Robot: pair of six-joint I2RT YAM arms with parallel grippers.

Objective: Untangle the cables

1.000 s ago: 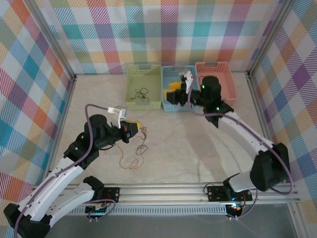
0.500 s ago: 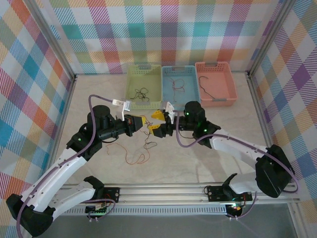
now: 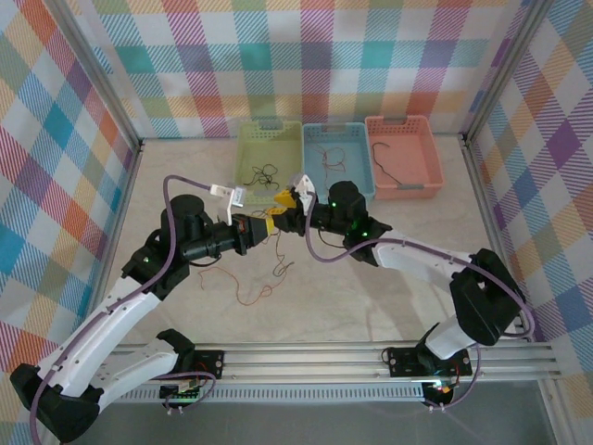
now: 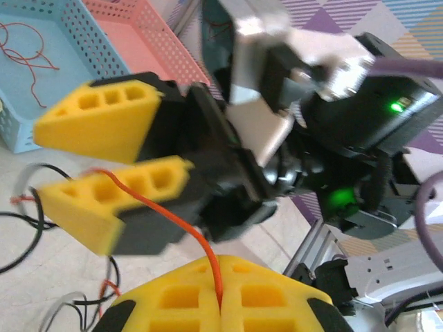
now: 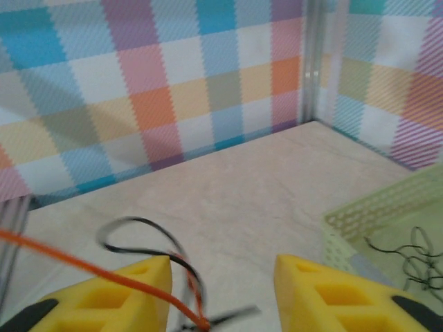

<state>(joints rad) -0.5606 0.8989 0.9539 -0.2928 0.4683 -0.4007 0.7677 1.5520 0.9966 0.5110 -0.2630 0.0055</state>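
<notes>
My left gripper [image 3: 260, 227] is shut on a red-orange cable [image 4: 208, 252], pinched between its yellow fingertips [image 4: 220, 266]. From there the cable runs up across the lower yellow finger [image 4: 111, 200] of my right gripper [image 3: 285, 209], which faces the left one at close range. In the right wrist view the right gripper [image 5: 221, 294] is open, the same orange cable [image 5: 83, 266] lying over its left finger and a black cable loop [image 5: 149, 238] just beyond. A tangle of thin cables [image 3: 276, 265] trails on the table below both grippers, ending in an orange loop [image 3: 255, 295].
Three baskets stand at the back: green [image 3: 248, 153] holding a black wire [image 3: 262, 176], blue [image 3: 357, 176] holding a red wire [image 3: 326, 158], pink [image 3: 426, 162] holding a dark wire [image 3: 382, 159]. The green basket's corner [image 5: 367, 221] lies close to my right gripper.
The right arm has swung from over the blue basket down and left to meet the left gripper, and its jaws have narrowed. The left gripper has lifted the orange cable slightly right.
</notes>
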